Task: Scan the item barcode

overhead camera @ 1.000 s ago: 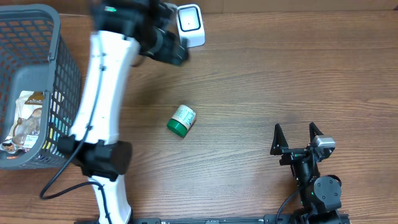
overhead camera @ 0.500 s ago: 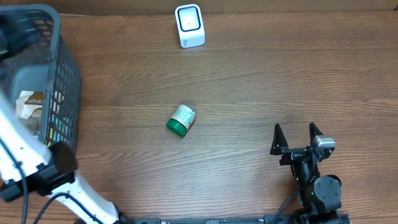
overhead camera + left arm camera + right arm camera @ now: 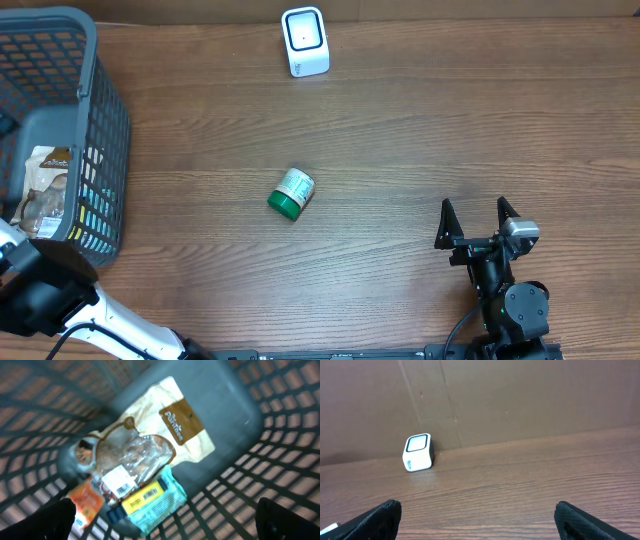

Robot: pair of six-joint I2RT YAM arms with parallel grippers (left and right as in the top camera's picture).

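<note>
A small white bottle with a green cap (image 3: 292, 193) lies on its side mid-table. The white barcode scanner (image 3: 305, 40) stands at the far edge, and the right wrist view shows the scanner (image 3: 418, 452) too. My left gripper (image 3: 170, 522) hangs open over the grey mesh basket (image 3: 108, 120), looking down on a beige pouch (image 3: 165, 435), a teal and yellow pack (image 3: 150, 500) with a barcode, and an orange pack (image 3: 85, 505). Nothing sits between its fingers. My right gripper (image 3: 474, 208) rests open near the front right edge, empty, facing the scanner.
The basket fills the table's left end, its walls (image 3: 280, 425) rising round the packs. The left arm's white link (image 3: 60, 300) crosses the front left corner. A brown wall (image 3: 520, 395) backs the table behind the scanner.
The left arm swung from near the scanner leftward to the basket and has mostly left the overhead view. Bottle, scanner and right arm have not moved.
</note>
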